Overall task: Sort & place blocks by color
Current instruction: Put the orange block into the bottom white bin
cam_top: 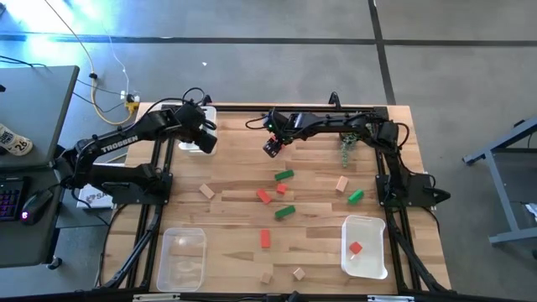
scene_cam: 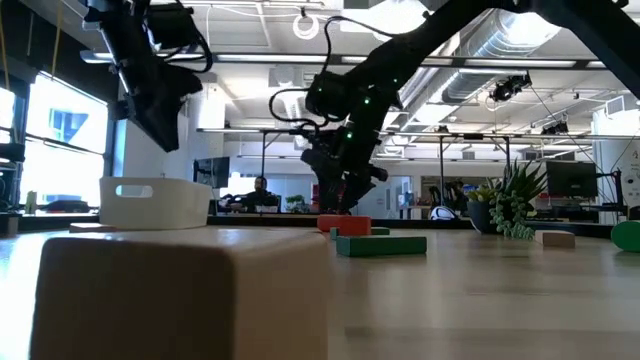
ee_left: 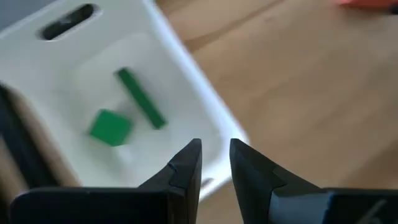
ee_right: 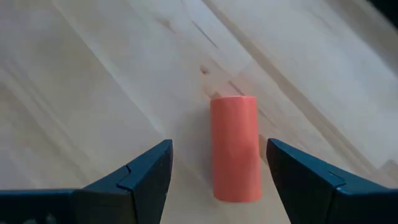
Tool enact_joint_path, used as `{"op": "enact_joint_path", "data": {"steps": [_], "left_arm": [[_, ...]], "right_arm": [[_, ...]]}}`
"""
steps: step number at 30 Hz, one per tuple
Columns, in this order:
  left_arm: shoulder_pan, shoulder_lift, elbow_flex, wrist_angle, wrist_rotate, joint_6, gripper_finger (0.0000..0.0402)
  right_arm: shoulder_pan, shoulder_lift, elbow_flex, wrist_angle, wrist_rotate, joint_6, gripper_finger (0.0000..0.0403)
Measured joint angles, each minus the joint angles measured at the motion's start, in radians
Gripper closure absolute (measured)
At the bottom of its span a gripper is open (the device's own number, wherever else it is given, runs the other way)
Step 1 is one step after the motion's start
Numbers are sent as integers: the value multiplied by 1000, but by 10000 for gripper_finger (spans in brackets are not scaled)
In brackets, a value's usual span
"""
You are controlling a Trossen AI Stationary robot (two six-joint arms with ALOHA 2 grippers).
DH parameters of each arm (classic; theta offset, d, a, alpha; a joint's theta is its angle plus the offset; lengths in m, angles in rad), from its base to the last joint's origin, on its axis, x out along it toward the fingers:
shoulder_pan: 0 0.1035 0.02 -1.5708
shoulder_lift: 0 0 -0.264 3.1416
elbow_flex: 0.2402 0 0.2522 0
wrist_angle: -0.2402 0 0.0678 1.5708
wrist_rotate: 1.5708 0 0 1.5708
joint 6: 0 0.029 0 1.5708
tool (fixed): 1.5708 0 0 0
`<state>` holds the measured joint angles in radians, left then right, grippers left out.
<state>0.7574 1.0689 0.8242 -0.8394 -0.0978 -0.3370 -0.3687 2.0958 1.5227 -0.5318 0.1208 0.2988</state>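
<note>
A red block (ee_right: 235,146) lies flat on the wooden table. My right gripper (ee_right: 217,149) hangs open just above it at the table's far middle (cam_top: 271,149), one finger on either side and neither touching. In the low view the red block (scene_cam: 345,225) sits right under that gripper. My left gripper (ee_left: 216,155) hovers over the white tray (ee_left: 186,74) at the far left, its fingers a narrow gap apart with nothing between them. Two green blocks, a bar (ee_left: 141,98) and a cube (ee_left: 111,127), lie on the tray's floor.
Red, green and tan blocks lie scattered mid-table, among them a green one (cam_top: 284,175) and a red one (cam_top: 263,195). A clear tray (cam_top: 183,258) stands near left. A white tray (cam_top: 369,231) near right holds a red block (cam_top: 356,247). A small plant (cam_top: 348,149) stands far right.
</note>
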Motion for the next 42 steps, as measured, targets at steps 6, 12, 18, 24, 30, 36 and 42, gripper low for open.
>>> {"op": "enact_joint_path", "data": {"steps": [6, 12, 18, 24, 30, 36, 42], "left_arm": [[0, -69, 0, 18, 133, 0, 329], [-17, -145, 0, 20, 191, -26, 329], [-42, -196, 0, 24, 191, -26, 329], [-46, -204, 0, 22, 184, -29, 329], [-47, -204, 0, 21, 195, -28, 329], [-47, -204, 0, 22, 191, -26, 329], [-47, -204, 0, 21, 184, 0, 329]], "right_arm": [[0, 35, 0, -5, 32, 16, 156], [2, 62, 0, -19, 27, 42, 176], [3, 71, 4, -36, 12, 63, 273], [16, 71, 5, -46, -5, 50, 301], [79, 41, 0, -139, -6, 66, 301], [192, -37, -3, -241, 27, 106, 301], [315, -72, -2, -314, 108, 162, 301]]}}
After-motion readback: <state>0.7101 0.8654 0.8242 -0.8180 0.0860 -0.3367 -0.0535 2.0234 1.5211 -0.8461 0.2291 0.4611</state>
